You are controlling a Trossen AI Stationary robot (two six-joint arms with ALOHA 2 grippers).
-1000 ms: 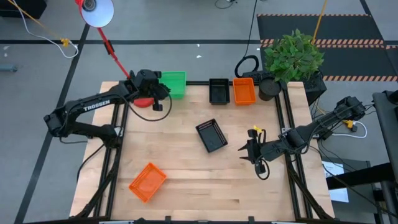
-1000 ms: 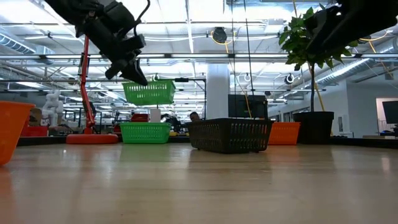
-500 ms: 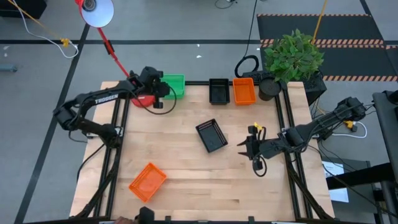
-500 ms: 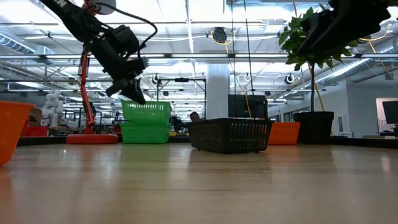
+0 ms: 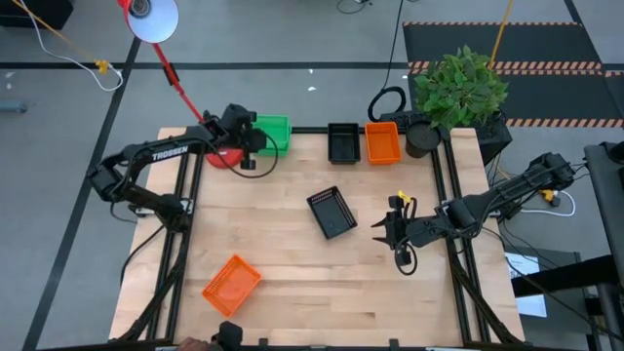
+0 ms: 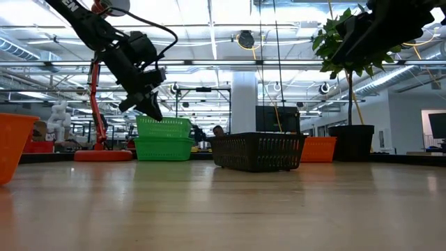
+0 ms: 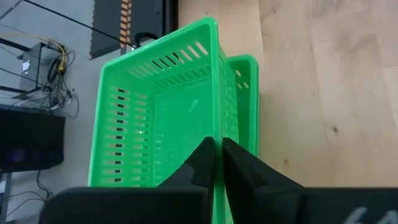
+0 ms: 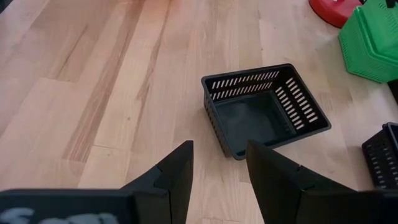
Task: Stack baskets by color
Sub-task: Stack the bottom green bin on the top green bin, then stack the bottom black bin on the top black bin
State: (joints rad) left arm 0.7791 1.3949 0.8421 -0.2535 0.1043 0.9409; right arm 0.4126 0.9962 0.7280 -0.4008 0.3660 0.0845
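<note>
At the table's far left edge, one green basket sits nested in a second green basket, its rim standing above the lower one's. My left gripper is shut on the upper basket's wall. A black basket rests on its base mid-table, skewed. My right gripper hovers open to its right, pointing at it. At the far edge stand another black basket and an orange basket. A second orange basket lies near the front left. My left gripper pinches the rim of one long side wall of the upper green basket, one finger inside the basket and one outside. The fingers slant down from the table's left and lie along the wall. The basket sits inside the lower green one.
A red lamp base stands right beside the green baskets, its red arm rising to a white lamp head. A potted plant stands at the far right corner. Bare wood lies across the table's near half.
My left gripper has gone down and toward the far edge, still shut on the green basket. The basket hung clear above the other green one a second ago and now sits nested inside it.
</note>
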